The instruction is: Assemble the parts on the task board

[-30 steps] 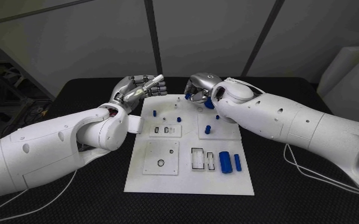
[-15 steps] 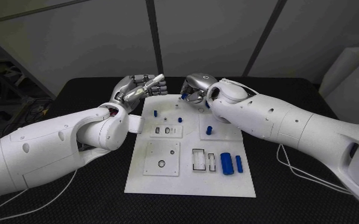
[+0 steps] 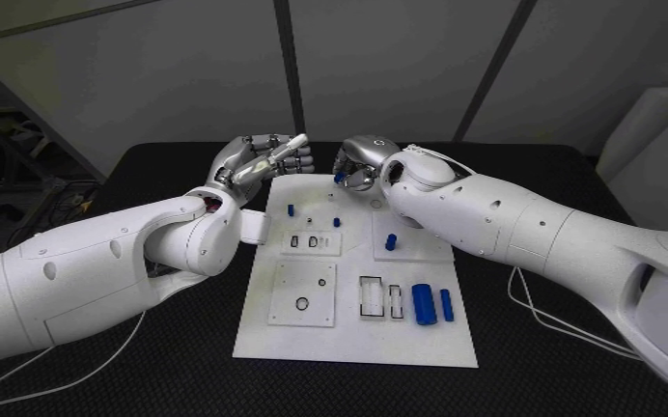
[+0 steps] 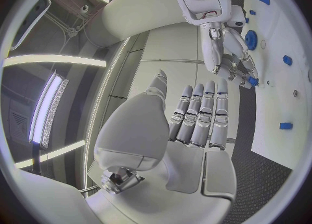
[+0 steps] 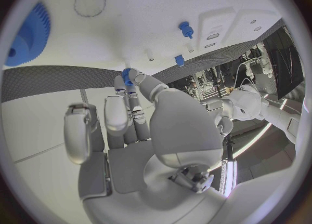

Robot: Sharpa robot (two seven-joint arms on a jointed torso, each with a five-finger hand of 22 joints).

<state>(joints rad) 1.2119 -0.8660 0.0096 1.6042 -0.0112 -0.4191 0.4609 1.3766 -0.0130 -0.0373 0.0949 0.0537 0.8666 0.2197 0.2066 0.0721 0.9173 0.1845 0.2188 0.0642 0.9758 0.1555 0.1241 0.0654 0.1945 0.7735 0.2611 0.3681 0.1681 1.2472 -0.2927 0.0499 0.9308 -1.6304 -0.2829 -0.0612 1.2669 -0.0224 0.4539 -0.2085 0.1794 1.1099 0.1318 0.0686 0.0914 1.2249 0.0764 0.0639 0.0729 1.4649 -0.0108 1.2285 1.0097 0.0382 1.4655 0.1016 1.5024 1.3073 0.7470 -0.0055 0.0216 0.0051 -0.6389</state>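
The white task board [image 3: 355, 340] lies mid-table. Above its far edge my right hand [image 3: 365, 162] pinches a small blue part [image 3: 341, 177] at its fingertips; the right wrist view has that part [image 5: 127, 73] over the board's edge, with a blue gear [image 5: 26, 34] nearby. My left hand [image 3: 264, 160] hovers over the far left corner, fingers straight and holding nothing; its palm [image 4: 195, 120] faces back towards me. Blue pegs [image 3: 292, 210] [image 3: 336, 221] [image 3: 391, 240] stand in the board. Two blue cylinders [image 3: 422, 303] [image 3: 446, 303] lie at the near right.
Square insert plates with slots and a black ring [image 3: 298, 304] sit on the board's left half. Both white forearms cross the table's sides towards the far end. A white cable [image 3: 557, 316] trails on the black table at the right.
My right hand has shifted a little to the left along the board's far edge, still holding the small blue part. My left hand has barely moved.
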